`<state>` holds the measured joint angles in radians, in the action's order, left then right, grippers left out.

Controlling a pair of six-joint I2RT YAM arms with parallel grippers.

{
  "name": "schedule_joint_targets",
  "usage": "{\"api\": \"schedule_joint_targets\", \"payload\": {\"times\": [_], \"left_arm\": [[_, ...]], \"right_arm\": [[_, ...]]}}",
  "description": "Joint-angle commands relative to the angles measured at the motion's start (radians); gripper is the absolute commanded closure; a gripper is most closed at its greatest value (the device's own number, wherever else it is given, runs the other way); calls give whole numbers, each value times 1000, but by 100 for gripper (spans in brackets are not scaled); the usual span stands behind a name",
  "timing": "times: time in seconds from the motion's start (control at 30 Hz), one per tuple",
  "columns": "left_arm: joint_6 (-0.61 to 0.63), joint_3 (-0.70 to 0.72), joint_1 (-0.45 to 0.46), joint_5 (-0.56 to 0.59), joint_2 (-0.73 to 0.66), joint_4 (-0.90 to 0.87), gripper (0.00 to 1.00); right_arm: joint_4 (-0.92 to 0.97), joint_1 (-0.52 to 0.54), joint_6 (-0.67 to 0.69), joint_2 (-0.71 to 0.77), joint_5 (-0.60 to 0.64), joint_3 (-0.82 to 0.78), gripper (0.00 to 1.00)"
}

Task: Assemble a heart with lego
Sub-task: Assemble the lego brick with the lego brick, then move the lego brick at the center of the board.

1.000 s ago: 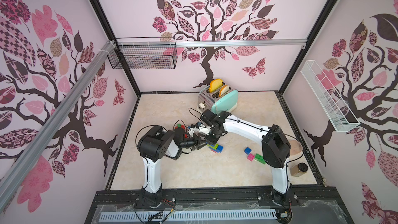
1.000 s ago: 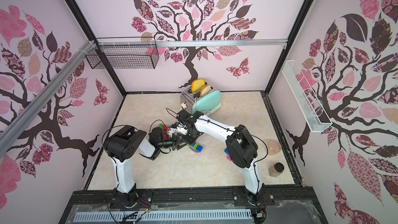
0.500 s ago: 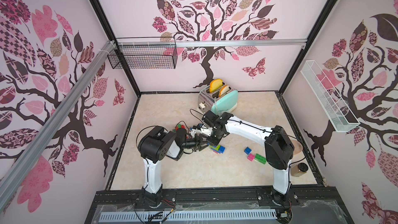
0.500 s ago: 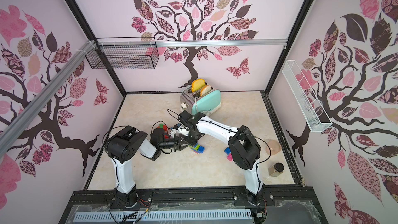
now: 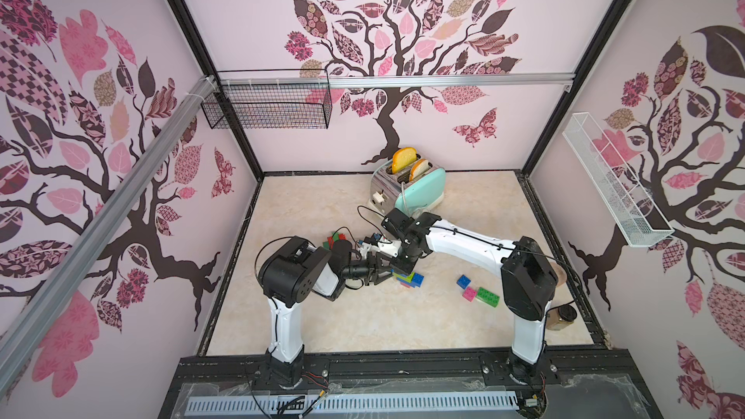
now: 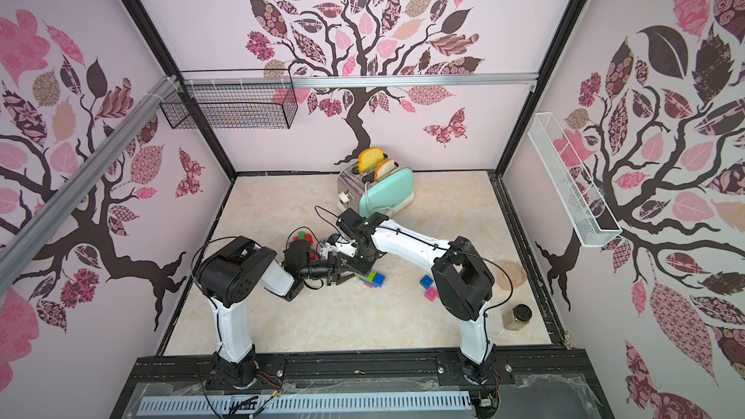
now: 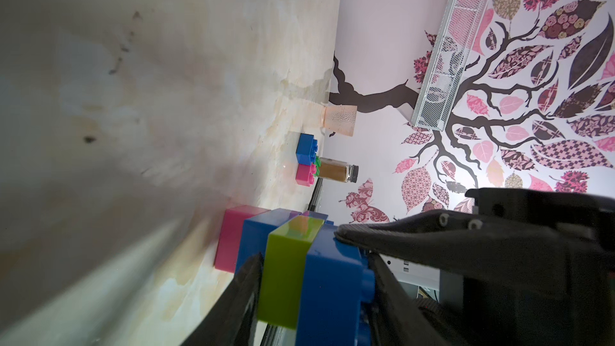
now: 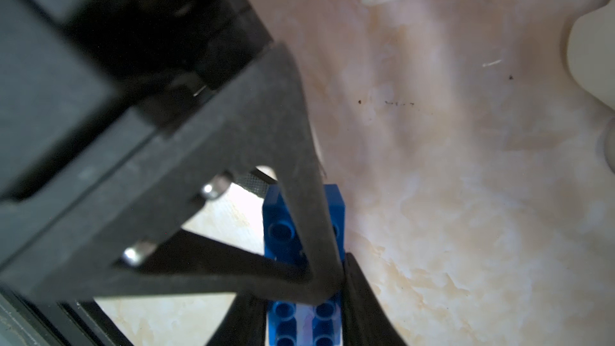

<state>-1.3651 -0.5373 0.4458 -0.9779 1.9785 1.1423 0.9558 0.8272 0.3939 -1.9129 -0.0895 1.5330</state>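
Drawn closer since a second ago, jaws of the left hand (image 5: 388, 272) are seen in a top view flanking the lego stack (image 5: 412, 278) on the counter (image 5: 363, 326). Left wrist view: lime brick (image 7: 286, 261) and blue brick (image 7: 329, 281) are enclosed; clamping cannot be told. Right wrist view: the right hand (image 8: 344, 267) is closed, tips on the blue brick (image 8: 277, 224).

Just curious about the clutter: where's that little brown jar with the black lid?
In both top views the jar stands by the right wall, near the right arm's base, with the pink cup just behind it.
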Motion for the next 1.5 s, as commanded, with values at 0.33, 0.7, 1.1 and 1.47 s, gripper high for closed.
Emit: {"api": "schedule_joint_targets", "payload": {"times": [0.33, 0.7, 1.1, 1.47], "left_arm": [[-2, -14, 32, -46, 5, 24, 64], [64, -2, 11, -28, -29, -53, 64], [223, -4, -28, 21, -147, -283, 64], [154, 14, -27, 10, -93, -145, 64]], "right_arm": [[-6, -4, 4, -8, -87, -29, 76], [11, -101, -64, 127, -224, -83, 36], [-9, -393, -517, 340, 43, -350, 12], [-47, -474, -831, 581, 133, -670, 1]]}}
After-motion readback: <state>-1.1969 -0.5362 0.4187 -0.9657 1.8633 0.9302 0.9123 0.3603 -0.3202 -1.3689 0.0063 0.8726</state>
